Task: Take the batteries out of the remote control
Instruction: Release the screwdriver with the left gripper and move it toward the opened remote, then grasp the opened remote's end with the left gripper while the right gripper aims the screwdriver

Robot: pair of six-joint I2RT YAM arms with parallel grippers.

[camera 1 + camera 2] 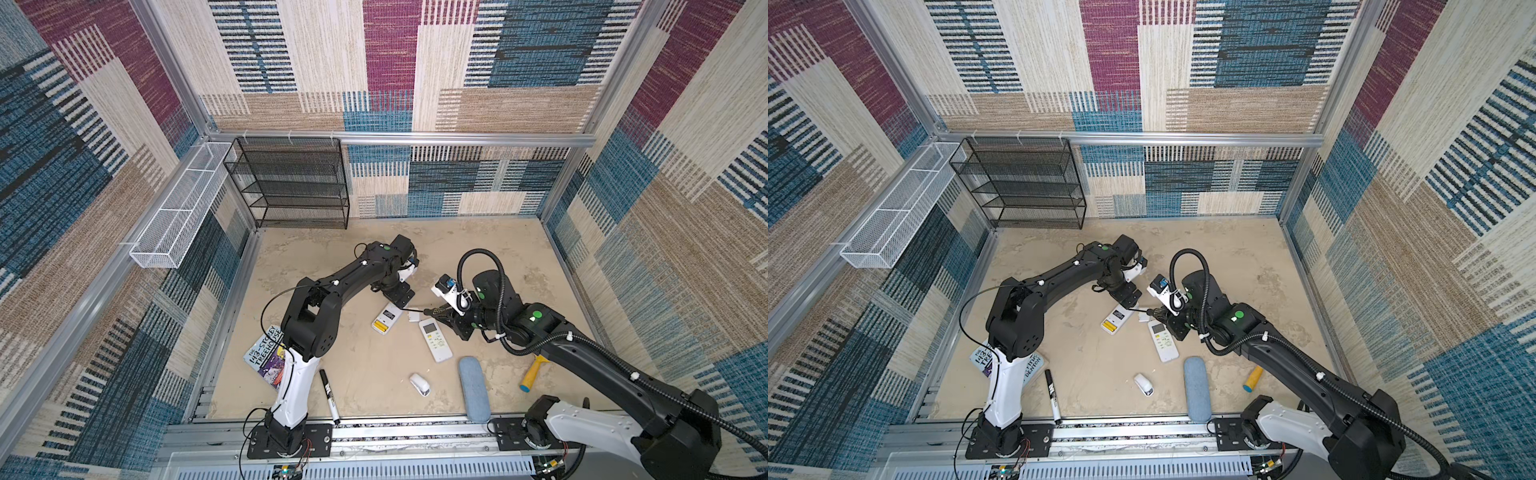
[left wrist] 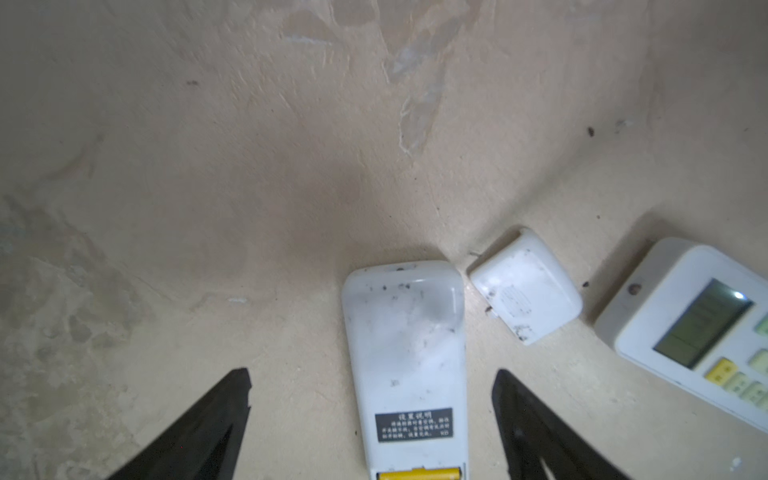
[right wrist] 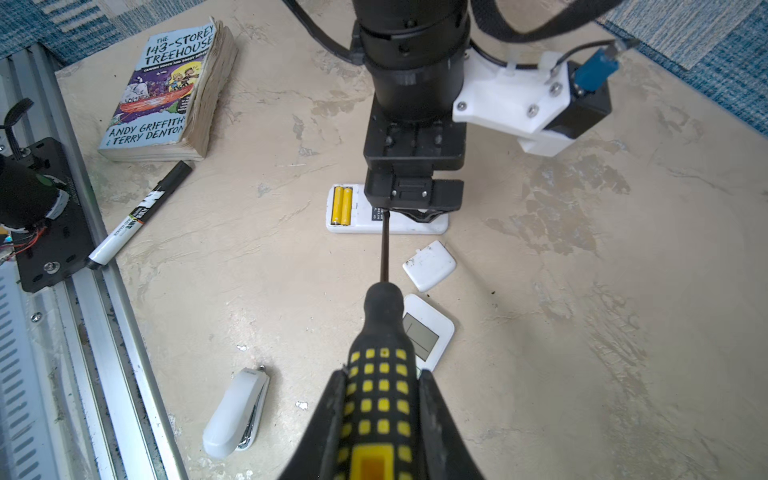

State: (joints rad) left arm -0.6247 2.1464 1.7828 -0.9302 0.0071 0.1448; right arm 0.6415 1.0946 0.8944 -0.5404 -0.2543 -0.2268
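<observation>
Beige tabletop [image 1: 353, 374]: face-down remote [image 2: 405, 345], two yellow batteries [image 3: 341, 205] exposed crosswise at base-side end. Left gripper [image 2: 372, 374] splayed wide astride remote, batteries behind fingertips. Right gripper [image 3: 381, 374] clenched on screwdriver [image 3: 380, 316], shaft pointing toward remote

Yellow batteries [image 3: 341, 205], white remote control [image 2: 405, 340]

The remote [image 2: 405, 353] is scuffed white plastic, batteries [image 3: 341, 205] glossy yellow, tabletop [image 2: 208, 166] rough and matt.

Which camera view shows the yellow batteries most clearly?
The right wrist view: both yellow batteries lie side by side, fully visible in the open remote. In both top views the batteries are only a small yellow patch. The left wrist view shows just a sliver.
</observation>
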